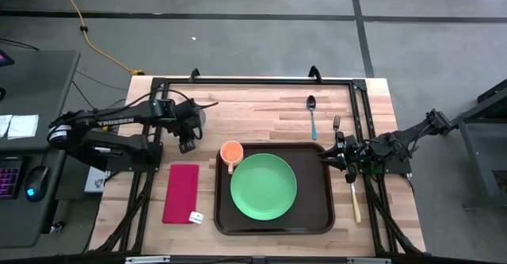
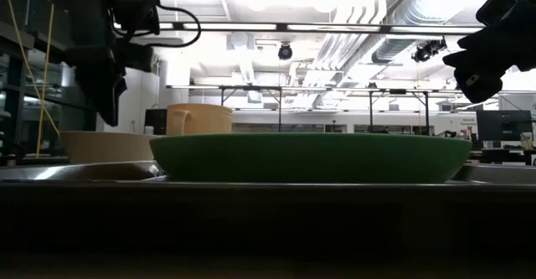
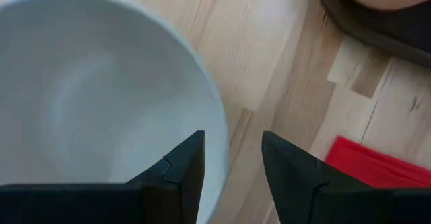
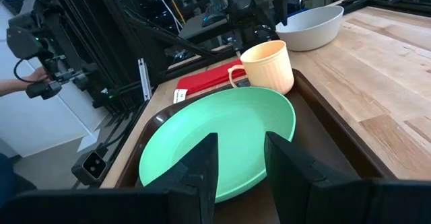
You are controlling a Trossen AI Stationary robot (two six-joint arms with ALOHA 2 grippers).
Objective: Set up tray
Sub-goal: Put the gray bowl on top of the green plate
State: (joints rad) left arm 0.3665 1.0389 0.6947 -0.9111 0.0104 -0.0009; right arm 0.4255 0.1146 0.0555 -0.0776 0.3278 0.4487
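Note:
The dark brown tray [image 1: 326, 208] lies on the wooden table. It carries the round green plate [image 1: 264, 186] and, in its far left corner, an orange cup [image 1: 230, 153]. A white bowl [image 3: 87, 96] stands on the table left of the tray's far corner. My left gripper [image 3: 232, 163] hovers open over the bowl's rim [image 3: 219, 116], one finger above the inside and one outside, clear of it in the low view [image 2: 105, 103]. My right gripper [image 4: 240, 163] is open at the tray's right rim [image 1: 337, 157], pointing across the plate [image 4: 215, 140].
A folded red napkin [image 1: 181, 193] lies left of the tray. A blue-handled spoon [image 1: 312, 113] and a fork [image 1: 336, 123] lie beyond the tray's far right corner. A knife [image 1: 355, 202] lies right of the tray under my right arm. A black frame borders the table.

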